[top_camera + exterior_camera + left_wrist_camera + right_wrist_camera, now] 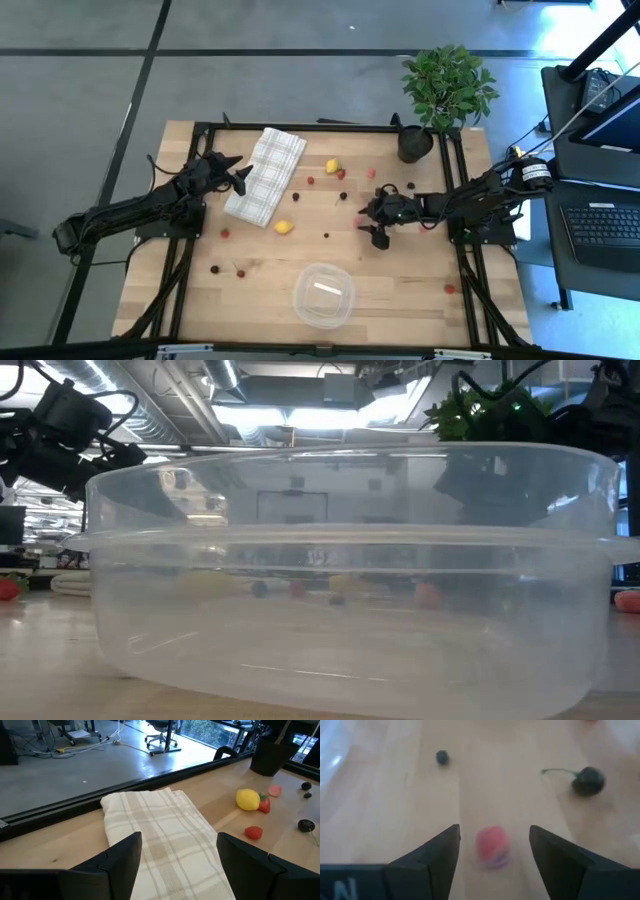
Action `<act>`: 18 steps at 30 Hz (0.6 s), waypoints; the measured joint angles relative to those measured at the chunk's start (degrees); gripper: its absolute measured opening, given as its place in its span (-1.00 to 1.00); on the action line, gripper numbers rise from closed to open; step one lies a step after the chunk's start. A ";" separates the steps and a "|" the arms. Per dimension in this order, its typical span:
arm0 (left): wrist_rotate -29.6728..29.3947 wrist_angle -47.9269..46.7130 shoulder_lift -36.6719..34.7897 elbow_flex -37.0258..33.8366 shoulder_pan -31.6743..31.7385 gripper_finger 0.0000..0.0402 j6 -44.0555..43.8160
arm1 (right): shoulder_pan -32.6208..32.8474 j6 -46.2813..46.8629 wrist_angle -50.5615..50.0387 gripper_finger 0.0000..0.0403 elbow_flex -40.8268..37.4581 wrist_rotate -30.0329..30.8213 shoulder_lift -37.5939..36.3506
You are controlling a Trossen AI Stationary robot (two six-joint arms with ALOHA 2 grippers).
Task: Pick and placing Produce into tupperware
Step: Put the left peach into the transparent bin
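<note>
The clear round tupperware (323,295) stands near the table's front edge and fills the low view (350,590). Small red, pink and dark produce pieces lie scattered over the table, with one yellow piece (332,166) at the far middle and another (284,227) nearer. My right gripper (368,225) is open and low at the table's middle right. In the right wrist view its fingers (495,832) stand on either side of a red berry (492,846) without touching it. My left gripper (240,175) is open and empty over the checked cloth (160,835).
A potted plant (445,90) in a black pot (414,143) stands at the far right corner. A dark cherry with a stem (588,781) and a small dark berry (442,756) lie beyond my right gripper. A yellow piece (248,799) and red pieces (254,832) lie right of the cloth.
</note>
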 joint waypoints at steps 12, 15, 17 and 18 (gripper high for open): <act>-0.02 0.00 -0.02 0.00 0.00 0.25 0.41 | 0.82 1.63 0.02 0.20 1.98 1.15 5.03; -0.02 0.00 -0.01 0.00 0.01 0.25 0.43 | 1.30 3.21 0.13 0.20 1.96 1.36 7.49; -0.02 0.00 0.01 0.00 0.02 0.25 0.44 | 1.36 4.69 1.03 0.20 2.07 1.76 8.60; -0.02 0.00 0.00 0.00 0.02 0.25 0.44 | 1.38 5.32 1.18 0.20 2.11 1.86 9.11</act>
